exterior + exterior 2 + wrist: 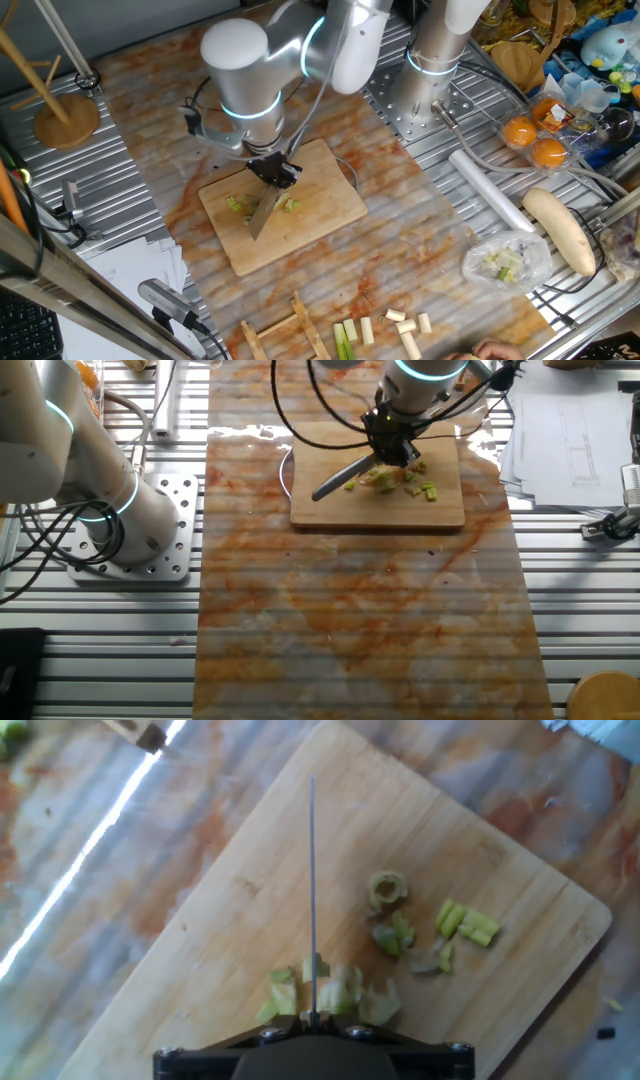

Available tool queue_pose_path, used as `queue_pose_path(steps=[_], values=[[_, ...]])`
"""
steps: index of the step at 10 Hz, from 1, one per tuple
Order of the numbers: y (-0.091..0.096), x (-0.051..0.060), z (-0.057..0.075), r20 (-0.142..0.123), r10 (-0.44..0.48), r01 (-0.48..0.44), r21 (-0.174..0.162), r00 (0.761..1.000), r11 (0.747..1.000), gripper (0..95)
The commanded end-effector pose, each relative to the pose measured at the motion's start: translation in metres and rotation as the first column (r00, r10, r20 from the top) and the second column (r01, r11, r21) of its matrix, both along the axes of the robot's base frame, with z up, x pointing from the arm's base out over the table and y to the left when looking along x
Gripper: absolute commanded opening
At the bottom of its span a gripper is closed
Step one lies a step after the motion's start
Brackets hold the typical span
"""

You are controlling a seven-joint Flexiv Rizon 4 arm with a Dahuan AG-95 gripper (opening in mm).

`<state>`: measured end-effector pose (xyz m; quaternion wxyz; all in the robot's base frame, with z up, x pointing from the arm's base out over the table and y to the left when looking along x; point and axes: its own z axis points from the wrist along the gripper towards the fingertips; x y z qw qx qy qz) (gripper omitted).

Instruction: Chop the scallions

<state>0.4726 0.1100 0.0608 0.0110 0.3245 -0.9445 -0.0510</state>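
Gripper: we see the black two-finger gripper (pixel 273 172) poised low over the rectangular pale wooden cutting board (pixel 330 205), its fingers closed tight on the handle of a slim steel-bladed knife (pixel 263 213); no gap shows between fingers and handle.

Fingers: in the hand view only the dark underside of the gripper (pixel 312 1055) shows along the bottom edge, so we cannot judge the finger spacing from there; the other fixed view shows the gripper (pixel 392 445) wrapped around the knife handle.

Knife: the blade (pixel 312 890) runs edge-on straight away from the camera in the hand view, its heel sitting among the cut pieces; in the other fixed view the knife (pixel 345 475) slants down toward the board's left part. We cannot tell whether the edge touches the wood.

Scallions on board: the yellow-green chopped scallions (pixel 395 935) lie scattered on the board (pixel 250 910), one cluster straddling the blade near its heel, a curled ring and several short bits to the right of the blade. In the other fixed view the same pieces (pixel 405 480) sit just under and beside the gripper on the board (pixel 330 510).

Uncut stalks: short pale white-green scallion stalk cylinders (pixel 400 322) lie well apart from the board near the marbled orange table mat's (pixel 420 240) front edge.

Nearby: a large pale banana-shaped vegetable (pixel 560 230) rests at the table's right side.
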Motion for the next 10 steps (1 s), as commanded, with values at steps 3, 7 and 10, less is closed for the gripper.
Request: queue_pose_path(steps=[3,7,10], values=[[-0.002,0.005,-0.021,0.031,0.002,-0.001,-0.007,1.000,1.000,0.0],[0.002,0.009,-0.019,0.014,-0.020,0.020,0.001,1.000,1.000,0.0],[0.008,0.002,0.007,-0.010,-0.030,0.030,0.008,1.000,1.000,0.0]])
